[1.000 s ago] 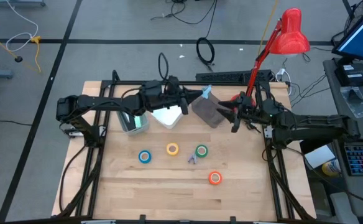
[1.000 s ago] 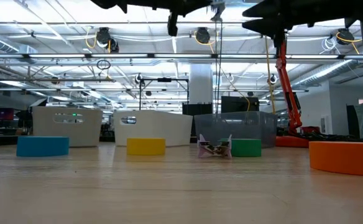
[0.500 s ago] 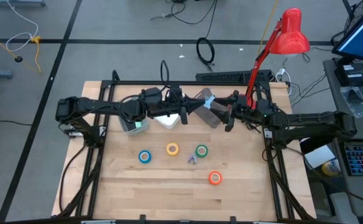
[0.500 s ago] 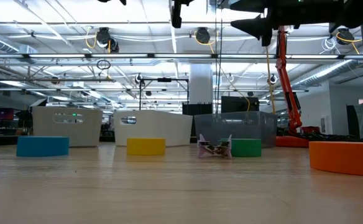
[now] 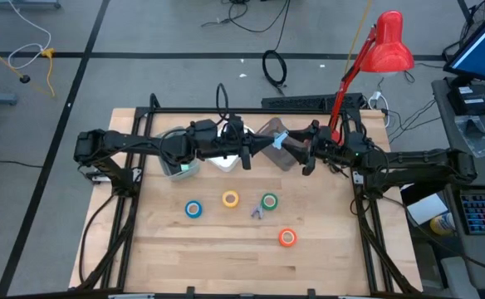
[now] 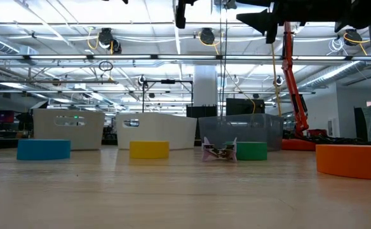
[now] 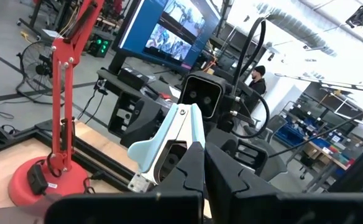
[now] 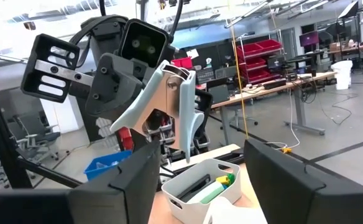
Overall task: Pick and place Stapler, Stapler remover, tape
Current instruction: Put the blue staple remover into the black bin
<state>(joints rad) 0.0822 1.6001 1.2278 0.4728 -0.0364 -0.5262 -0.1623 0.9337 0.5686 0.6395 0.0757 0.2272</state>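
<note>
The low view's top edge cuts off both arms. The left hand point(image 7: 197, 180) hides the lower end of the stapler remover point(image 7: 169, 146).

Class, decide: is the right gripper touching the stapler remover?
Apart. The right wrist view shows the stapler remover beyond the right gripper, jaws open, gap visible; the left gripper holds it.

The right gripper point(image 8: 197, 180) shows at the bottom of the frame, its two dark fingers point(image 8: 116, 183) spread wide with nothing between them. Facing it in the upper middle, the left gripper point(image 8: 172, 109) pinches a pale blue and metal tool, probably the stapler remover point(image 8: 163, 106). Below it at lower centre sits a white bin point(image 8: 200, 180) holding dark and yellow-green items.
</note>
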